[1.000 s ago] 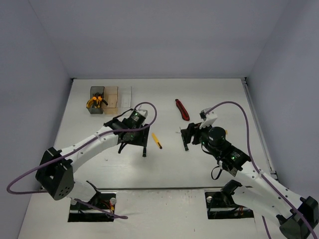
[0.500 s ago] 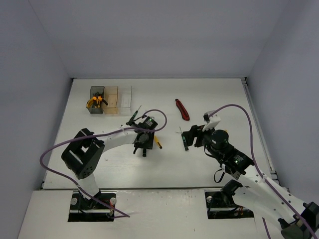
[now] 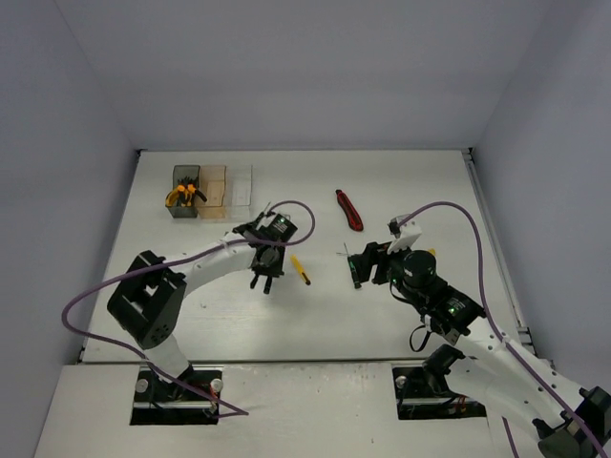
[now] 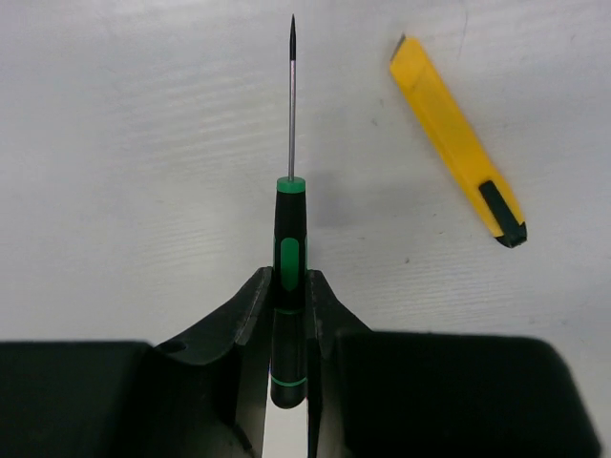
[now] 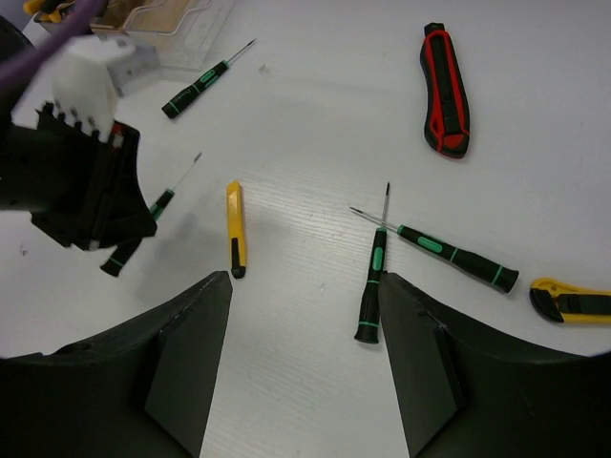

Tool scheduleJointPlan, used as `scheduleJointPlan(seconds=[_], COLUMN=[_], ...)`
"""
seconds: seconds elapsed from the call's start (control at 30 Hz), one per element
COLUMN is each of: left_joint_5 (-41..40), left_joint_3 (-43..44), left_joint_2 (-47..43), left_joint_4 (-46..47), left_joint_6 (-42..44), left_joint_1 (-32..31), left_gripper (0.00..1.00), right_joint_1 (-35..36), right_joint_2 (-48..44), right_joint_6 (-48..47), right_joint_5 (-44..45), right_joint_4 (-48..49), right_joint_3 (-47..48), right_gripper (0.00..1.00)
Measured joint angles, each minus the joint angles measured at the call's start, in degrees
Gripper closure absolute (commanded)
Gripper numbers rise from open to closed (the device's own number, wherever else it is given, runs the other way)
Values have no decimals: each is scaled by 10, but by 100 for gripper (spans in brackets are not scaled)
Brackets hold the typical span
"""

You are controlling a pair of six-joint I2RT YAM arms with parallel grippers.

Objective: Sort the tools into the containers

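My left gripper (image 4: 289, 286) is shut on the handle of a thin black-and-green screwdriver (image 4: 290, 219), whose tip points away over the table. A yellow utility knife (image 4: 456, 138) lies just right of it. From above, the left gripper (image 3: 267, 281) sits mid-table beside that knife (image 3: 301, 270). My right gripper (image 5: 305, 286) hangs open over bare table with nothing between its fingers. Two crossed screwdrivers (image 5: 372, 277) (image 5: 449, 253) lie by its right finger. The red-handled tool (image 3: 348, 210) lies farther back. The dark grey (image 3: 185, 181), amber (image 3: 214, 191) and clear (image 3: 240, 187) containers stand at the back left.
Orange-handled pliers (image 3: 181, 196) stick out of the dark grey bin. Another screwdriver (image 5: 196, 88) lies near the bins. A second yellow-and-black knife (image 5: 573, 303) lies at the right edge of the right wrist view. Purple cables arc over both arms.
The left gripper has gone from open to shut on the screwdriver after shifting right over it. The right arm has barely moved.
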Motion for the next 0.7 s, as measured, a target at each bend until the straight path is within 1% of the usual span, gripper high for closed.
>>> scheduleJointPlan(seconds=[0.1,0.2,0.27,0.37,0.47,0.57,0.7], left_joint_5=[5,15,15,12,12,16,30], left_joint_3=[51,128,182,255,323,378,431], left_joint_2=[-30,-47,-46,-24,23,88,179], left_joint_4=[-33,-45,-47,-54,-58,-65,-69], left_joint_6=[33,73,98,129,154,171,179], left_joint_1=[47,137,195,257,288,306,324], left_gripper=[100,100,100,100,100,100,100], right_joint_1=[0,0,0,0,0,-1,-1], right_joint_2=[0,0,0,1,6,9,8], right_joint_6=[-1,-3,-6,-10,-13,-13,-13], right_joint_5=[0,1,3,4,4,4,4], right_joint_4=[0,0,0,0,0,-2,-2], right_joint_3=[0,0,0,0,0,0,-2], right_gripper=[39,39,39,39,39,39,39])
